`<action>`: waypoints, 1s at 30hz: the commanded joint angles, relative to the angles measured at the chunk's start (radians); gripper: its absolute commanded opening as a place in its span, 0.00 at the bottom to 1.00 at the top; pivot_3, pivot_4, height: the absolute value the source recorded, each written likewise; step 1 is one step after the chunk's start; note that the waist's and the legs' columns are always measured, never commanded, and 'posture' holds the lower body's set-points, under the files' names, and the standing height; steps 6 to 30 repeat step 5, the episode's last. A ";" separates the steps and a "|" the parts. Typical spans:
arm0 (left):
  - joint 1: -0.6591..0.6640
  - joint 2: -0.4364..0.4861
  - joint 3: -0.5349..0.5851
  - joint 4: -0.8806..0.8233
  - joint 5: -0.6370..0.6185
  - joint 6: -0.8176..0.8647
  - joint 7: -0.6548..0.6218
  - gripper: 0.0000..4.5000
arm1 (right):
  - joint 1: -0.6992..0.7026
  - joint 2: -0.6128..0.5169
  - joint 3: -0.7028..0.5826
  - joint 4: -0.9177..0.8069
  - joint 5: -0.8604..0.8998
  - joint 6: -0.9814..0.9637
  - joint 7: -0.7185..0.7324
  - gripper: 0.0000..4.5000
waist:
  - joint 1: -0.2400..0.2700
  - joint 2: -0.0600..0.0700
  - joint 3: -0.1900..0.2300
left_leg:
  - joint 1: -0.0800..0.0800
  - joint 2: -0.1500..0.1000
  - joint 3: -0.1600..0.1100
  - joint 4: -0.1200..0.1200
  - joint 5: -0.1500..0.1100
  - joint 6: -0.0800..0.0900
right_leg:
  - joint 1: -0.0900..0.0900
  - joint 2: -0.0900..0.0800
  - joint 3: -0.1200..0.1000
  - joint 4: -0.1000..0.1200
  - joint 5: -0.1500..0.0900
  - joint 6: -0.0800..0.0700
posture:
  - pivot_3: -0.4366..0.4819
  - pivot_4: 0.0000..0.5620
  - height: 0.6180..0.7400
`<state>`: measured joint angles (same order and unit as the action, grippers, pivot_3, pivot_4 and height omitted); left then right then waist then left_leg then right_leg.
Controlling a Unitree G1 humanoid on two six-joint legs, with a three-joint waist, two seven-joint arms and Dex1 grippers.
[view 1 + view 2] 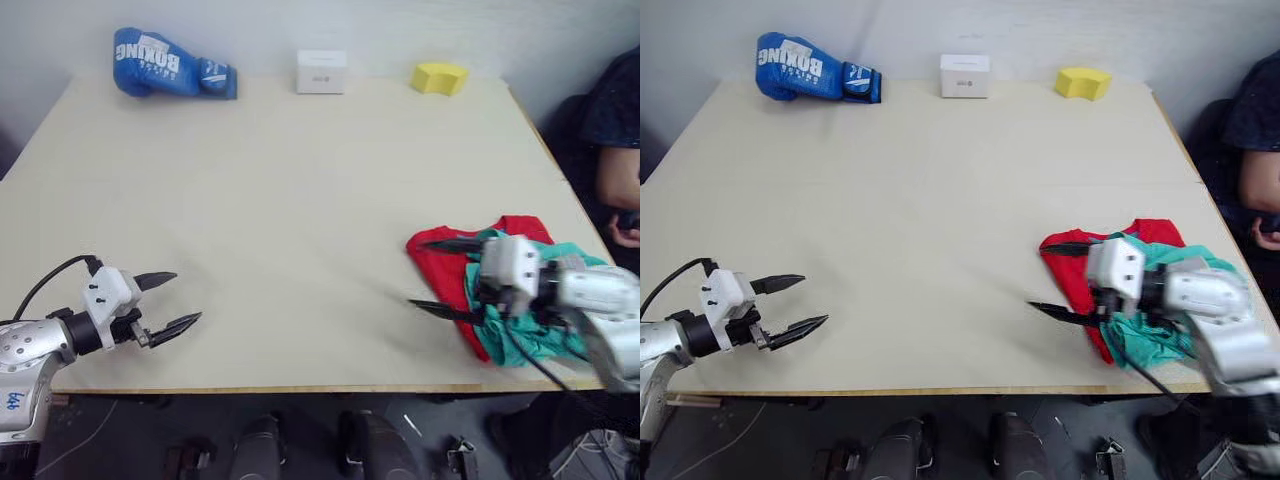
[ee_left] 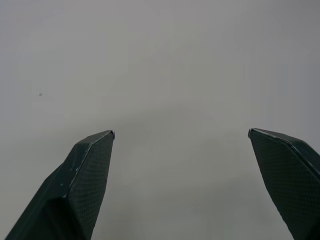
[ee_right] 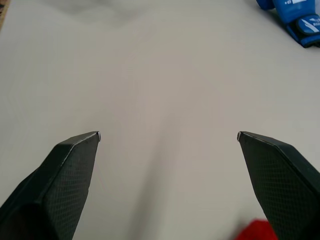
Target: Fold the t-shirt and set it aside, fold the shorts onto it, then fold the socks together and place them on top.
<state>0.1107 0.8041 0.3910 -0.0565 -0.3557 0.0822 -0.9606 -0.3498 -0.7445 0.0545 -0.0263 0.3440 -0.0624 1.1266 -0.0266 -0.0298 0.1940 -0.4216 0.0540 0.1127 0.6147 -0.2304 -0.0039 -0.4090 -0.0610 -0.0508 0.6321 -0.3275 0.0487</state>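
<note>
A red t-shirt [image 1: 438, 268] lies near the table's front right corner. Teal shorts [image 1: 520, 338] are bunched on top of it toward the right. My right gripper [image 1: 418, 273] hovers over the pile's left edge, fingers wide open and empty, pointing left across the table [image 1: 300, 200]. A sliver of the t-shirt [image 3: 255, 231] shows in the right wrist view. At the front left my left gripper [image 1: 188, 298] hangs open above bare tabletop, holding nothing. The socks are out of view.
Along the far edge stand a blue boxing glove [image 1: 170, 65], a small white box [image 1: 321, 72] and a yellow block [image 1: 440, 77]. A person [image 1: 620, 130] sits at the table's right side, close to the pile.
</note>
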 commanded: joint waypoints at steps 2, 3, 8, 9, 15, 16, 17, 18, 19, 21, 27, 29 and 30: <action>0.052 -0.013 0.042 -0.050 0.015 -0.025 0.043 1.00 | -0.068 0.086 0.054 0.146 -0.071 -0.172 0.045 1.00 | 0.005 0.000 0.000 | 0.000 -0.001 0.000 0.000 0.000 0.001 | 0.000 -0.001 0.000 0.001 0.000 0.000 | 0.48 0.27 1.00; 0.059 -0.030 0.045 -0.059 0.012 -0.020 0.065 1.00 | -0.077 0.109 0.075 0.155 -0.071 -0.185 0.062 1.00 | 0.002 0.000 0.000 | 0.000 -0.001 0.000 0.001 0.000 0.001 | 0.000 -0.002 0.000 0.002 0.000 0.000 | 0.48 0.27 1.00; 0.077 -0.052 0.039 -0.076 0.026 -0.029 0.097 1.00 | -0.088 0.148 0.101 0.178 -0.081 -0.223 0.080 1.00 | -0.001 0.000 0.000 | 0.001 -0.001 0.000 0.001 -0.001 0.003 | 0.000 -0.003 0.001 0.005 0.000 0.000 | 0.48 0.27 1.00; 0.077 -0.052 0.039 -0.076 0.026 -0.029 0.097 1.00 | -0.088 0.148 0.101 0.178 -0.081 -0.223 0.080 1.00 | -0.001 0.000 0.000 | 0.001 -0.001 0.000 0.001 -0.001 0.003 | 0.000 -0.003 0.001 0.005 0.000 0.000 | 0.48 0.27 1.00; 0.077 -0.052 0.039 -0.076 0.026 -0.029 0.097 1.00 | -0.088 0.148 0.101 0.178 -0.081 -0.223 0.080 1.00 | -0.001 0.000 0.000 | 0.001 -0.001 0.000 0.001 -0.001 0.003 | 0.000 -0.003 0.001 0.005 0.000 0.000 | 0.48 0.27 1.00; 0.077 -0.052 0.039 -0.076 0.026 -0.029 0.097 1.00 | -0.088 0.148 0.101 0.178 -0.081 -0.223 0.080 1.00 | -0.001 0.000 0.000 | 0.001 -0.001 0.000 0.001 -0.001 0.003 | 0.000 -0.003 0.001 0.005 0.000 0.000 | 0.48 0.27 1.00; 0.077 -0.052 0.039 -0.076 0.026 -0.029 0.097 1.00 | -0.088 0.148 0.101 0.178 -0.081 -0.223 0.080 1.00 | -0.001 0.000 0.000 | 0.001 -0.001 0.000 0.001 -0.001 0.003 | 0.000 -0.003 0.001 0.005 0.000 0.000 | 0.48 0.27 1.00; 0.077 -0.052 0.039 -0.076 0.026 -0.029 0.097 1.00 | -0.088 0.148 0.101 0.178 -0.081 -0.223 0.080 1.00 | -0.001 0.000 0.000 | 0.001 -0.001 0.000 0.001 -0.001 0.003 | 0.000 -0.003 0.001 0.005 0.000 0.000 | 0.48 0.27 1.00; 0.077 -0.052 0.039 -0.076 0.026 -0.029 0.097 1.00 | -0.088 0.148 0.101 0.178 -0.081 -0.223 0.080 1.00 | -0.001 0.000 0.000 | 0.001 -0.001 0.000 0.001 -0.001 0.003 | 0.000 -0.003 0.001 0.005 0.000 0.000 | 0.48 0.27 1.00; 0.077 -0.052 0.039 -0.076 0.026 -0.029 0.097 1.00 | -0.088 0.148 0.101 0.178 -0.081 -0.223 0.080 1.00 | -0.001 0.000 0.000 | 0.001 -0.001 0.000 0.001 -0.001 0.003 | 0.000 -0.003 0.001 0.005 0.000 0.000 | 0.48 0.27 1.00; 0.077 -0.052 0.039 -0.076 0.026 -0.029 0.097 1.00 | -0.088 0.148 0.101 0.178 -0.081 -0.223 0.080 1.00 | -0.001 0.000 0.000 | 0.001 -0.001 0.000 0.001 -0.001 0.003 | 0.000 -0.003 0.001 0.005 0.000 0.000 | 0.48 0.27 1.00; 0.077 -0.052 0.039 -0.076 0.026 -0.029 0.097 1.00 | -0.088 0.148 0.101 0.178 -0.081 -0.223 0.080 1.00 | -0.001 0.000 0.000 | 0.001 -0.001 0.000 0.001 -0.001 0.003 | 0.000 -0.003 0.001 0.005 0.000 0.000 | 0.48 0.27 1.00; 0.077 -0.052 0.039 -0.076 0.026 -0.029 0.097 1.00 | -0.088 0.148 0.101 0.178 -0.081 -0.223 0.080 1.00 | -0.001 0.000 0.000 | 0.001 -0.001 0.000 0.001 -0.001 0.003 | 0.000 -0.003 0.001 0.005 0.000 0.000 | 0.48 0.27 1.00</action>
